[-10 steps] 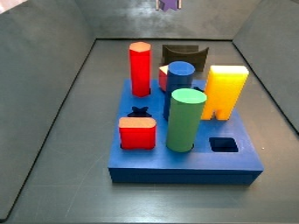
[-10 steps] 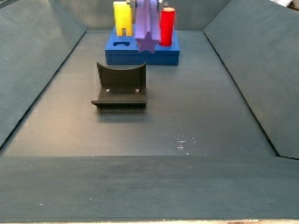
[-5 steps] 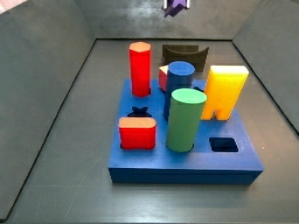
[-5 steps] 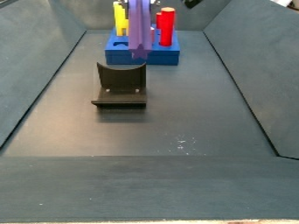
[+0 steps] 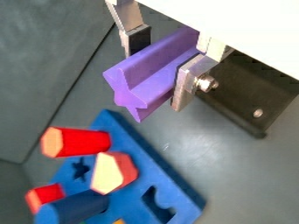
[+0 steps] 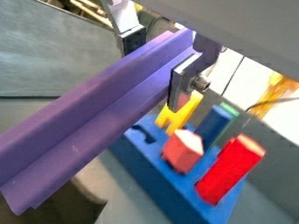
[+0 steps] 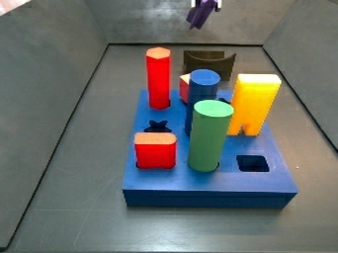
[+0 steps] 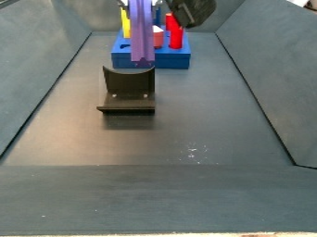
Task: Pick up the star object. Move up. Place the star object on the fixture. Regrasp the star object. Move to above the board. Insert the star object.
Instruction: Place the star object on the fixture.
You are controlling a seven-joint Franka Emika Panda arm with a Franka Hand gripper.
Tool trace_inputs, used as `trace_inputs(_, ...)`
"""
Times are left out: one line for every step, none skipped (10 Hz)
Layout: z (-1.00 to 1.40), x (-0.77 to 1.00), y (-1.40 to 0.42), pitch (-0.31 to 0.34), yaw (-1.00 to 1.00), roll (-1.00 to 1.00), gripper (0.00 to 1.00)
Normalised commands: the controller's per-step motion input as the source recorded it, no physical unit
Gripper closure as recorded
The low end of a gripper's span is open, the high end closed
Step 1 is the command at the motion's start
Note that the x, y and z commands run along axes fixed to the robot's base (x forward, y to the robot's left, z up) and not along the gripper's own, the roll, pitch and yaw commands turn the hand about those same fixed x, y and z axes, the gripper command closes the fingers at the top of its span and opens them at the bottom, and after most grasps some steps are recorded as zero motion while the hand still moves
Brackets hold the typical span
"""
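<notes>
My gripper [image 5: 158, 66] is shut on the purple star object [image 5: 149, 77], with silver fingers [image 5: 188, 77] clamped on its two sides. This also shows in a wrist view [image 6: 156, 63]. In a side view the star object [image 8: 144, 32] hangs nearly upright, high in the air between the fixture [image 8: 128, 91] and the blue board [image 8: 151, 59]. In a side view it [image 7: 201, 13] shows at the top edge, behind the board [image 7: 211, 188]. The board's star hole [image 7: 157, 126] is open, next to the red hexagonal peg [image 7: 158, 77].
The board holds a blue cylinder [image 7: 204, 85], a green cylinder [image 7: 209, 134], a yellow block [image 7: 254, 102], a short red peg [image 7: 154, 150] and an open square hole [image 7: 251, 163]. The fixture [image 7: 209, 62] stands behind the board. Grey walls slope up on both sides.
The star object has come a little lower into a side view and tilted slightly. The dark wrist body has come into sight at the top of a side view.
</notes>
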Motion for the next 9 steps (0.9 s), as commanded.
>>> trace_inputs(-0.02, 0.41, 0.04, 0.121, -0.22, -0.81, 1.00)
trace_inputs(-0.02, 0.36, 0.05, 0.063, -0.21, -0.52, 1.00)
trace_inputs(-0.02, 0.34, 0.05, 0.038, -0.21, -0.40, 1.00)
trace_inputs(-0.01, 0.29, 0.03, 0.007, -0.18, -0.22, 1.00)
trace_inputs(0.00, 0.24, 0.03, -0.018, -0.16, -0.17, 1.00)
trace_inputs(-1.00, 0.15, 0.13, -0.097, -0.11, -0.26, 1.00)
trace_inputs(-1.00, 0.13, 0.13, -0.099, -0.08, -0.26, 1.00)
trace_inputs(-1.00, 0.12, 0.12, -0.079, -0.05, -0.22, 1.00)
trace_inputs(-1.00, 0.12, 0.10, -0.057, -0.02, -0.17, 1.00)
